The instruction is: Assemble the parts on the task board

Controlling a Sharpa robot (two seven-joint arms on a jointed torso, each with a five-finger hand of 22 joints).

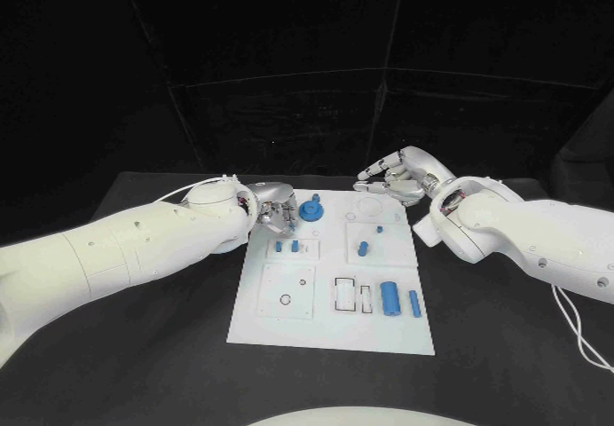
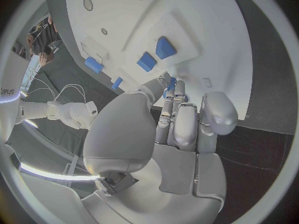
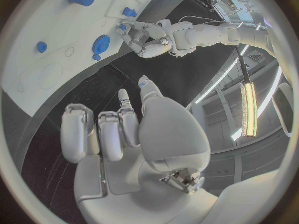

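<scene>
The white task board lies mid-desk. The left hand hovers over its far left corner, fingers curled beside a round blue part; whether it pinches anything I cannot tell. The right hand hangs beyond the far right corner, fingers loosely bent, holding nothing. Two blue cylinders lie near the right edge.

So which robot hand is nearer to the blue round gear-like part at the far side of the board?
The left. The left robot hand is just beside the blue round part, fingers almost at it. The right robot hand hovers beyond the task board, over its far right corner.
</scene>
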